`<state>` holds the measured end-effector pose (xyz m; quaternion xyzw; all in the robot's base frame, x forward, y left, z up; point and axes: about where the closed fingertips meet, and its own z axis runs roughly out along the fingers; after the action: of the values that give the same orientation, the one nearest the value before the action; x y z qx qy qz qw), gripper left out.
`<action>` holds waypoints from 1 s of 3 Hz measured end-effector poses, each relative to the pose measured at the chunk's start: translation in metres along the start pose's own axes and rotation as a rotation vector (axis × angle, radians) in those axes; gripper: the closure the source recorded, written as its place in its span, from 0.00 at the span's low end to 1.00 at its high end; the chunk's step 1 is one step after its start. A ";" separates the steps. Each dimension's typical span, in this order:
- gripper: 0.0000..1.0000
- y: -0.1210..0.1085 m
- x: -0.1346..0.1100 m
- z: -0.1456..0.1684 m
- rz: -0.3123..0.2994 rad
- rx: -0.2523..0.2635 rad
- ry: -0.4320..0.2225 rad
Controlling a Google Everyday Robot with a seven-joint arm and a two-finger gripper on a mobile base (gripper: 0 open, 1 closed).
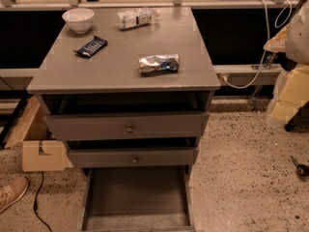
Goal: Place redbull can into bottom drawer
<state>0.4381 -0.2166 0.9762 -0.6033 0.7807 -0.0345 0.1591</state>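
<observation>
The redbull can (159, 63), shiny silver and blue and crinkled, lies on its side on the grey cabinet top (120, 71), right of the middle and near the front edge. The bottom drawer (137, 192) is pulled far out at floor level, a shallow grey tray with nothing in it. My gripper is in view at the right edge. Pale cream and white parts of my arm (292, 81) show at the right edge, away from the can and the drawer.
On the top also stand a white bowl (78, 19), a clear plastic bottle (136, 18) lying down, and a dark blue snack bar (91, 46). The two knobbed drawers (129, 128) are slightly out. A cardboard box (41, 153) and a shoe (12, 192) are left of the cabinet.
</observation>
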 end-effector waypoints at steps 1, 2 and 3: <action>0.00 0.000 0.000 0.000 0.000 0.000 0.000; 0.00 -0.020 -0.014 0.018 -0.030 0.001 -0.054; 0.00 -0.080 -0.062 0.063 -0.146 0.014 -0.213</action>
<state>0.5449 -0.1703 0.9491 -0.6576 0.7132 0.0131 0.2425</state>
